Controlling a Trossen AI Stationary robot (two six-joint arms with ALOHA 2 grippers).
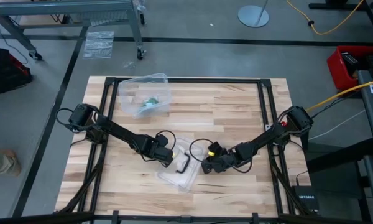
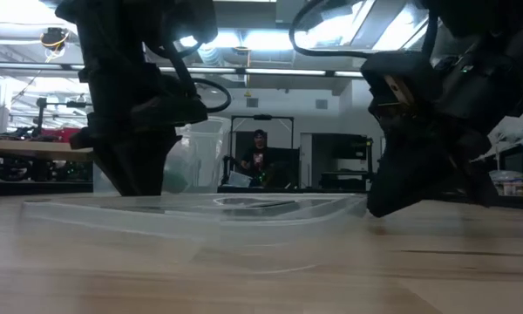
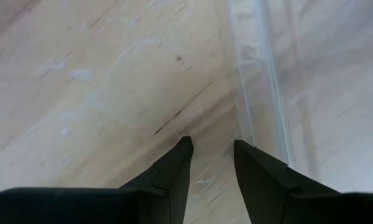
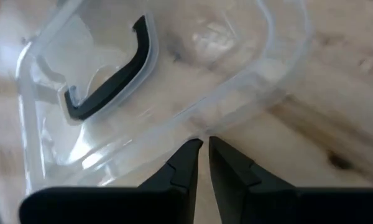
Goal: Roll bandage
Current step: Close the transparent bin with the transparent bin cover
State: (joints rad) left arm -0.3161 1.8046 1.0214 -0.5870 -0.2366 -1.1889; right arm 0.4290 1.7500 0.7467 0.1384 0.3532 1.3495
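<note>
Inside the far clear box (image 1: 150,93) the bandage (image 1: 151,101) barely shows; the right gripper's fingers sit nearly together, the left's partly open.

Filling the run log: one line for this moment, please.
left end effector: open, at lid edge | right end effector: nearly shut at lid rim | bandage: in clear container

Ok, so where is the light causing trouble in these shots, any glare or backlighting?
Low view: bright ceiling lights behind turn the left gripper and right gripper into dark silhouettes. Right wrist view: white glare streaks on the clear lid. Left wrist view: soft, even light on the table. High view: even light, and the bandage shows green through the tub.
</note>
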